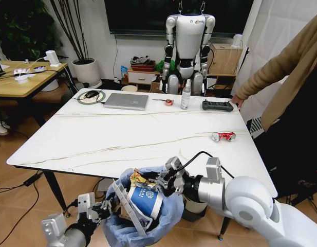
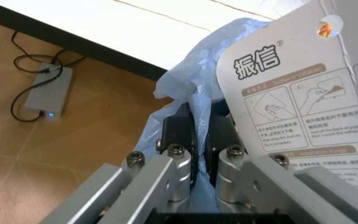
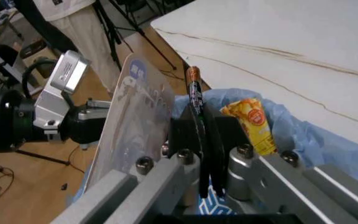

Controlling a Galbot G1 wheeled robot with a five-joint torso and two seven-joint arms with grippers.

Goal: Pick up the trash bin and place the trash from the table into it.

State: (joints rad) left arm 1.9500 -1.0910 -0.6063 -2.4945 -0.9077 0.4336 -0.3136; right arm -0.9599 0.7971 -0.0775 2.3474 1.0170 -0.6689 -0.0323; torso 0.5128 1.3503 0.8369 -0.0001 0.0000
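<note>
The left gripper [image 2: 199,154] had its jaws clamped on the trash bin [image 1: 143,218] just below the tabletop [image 1: 122,139] edge. The right gripper [image 1: 166,181], jaws together, hovered above it. Inside: one card [image 2: 303,102] printed "振信", one blue cup [image 1: 145,199], one yellow wrapper [image 3: 253,123]. One crushed can [image 1: 223,136] lay on the tabletop.

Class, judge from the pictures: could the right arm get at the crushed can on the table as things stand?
Probably yes. The can lies alone on the bare table, right side, nothing around it. The right gripper is over the bin, which the left gripper holds, so it must first swing across.
</note>
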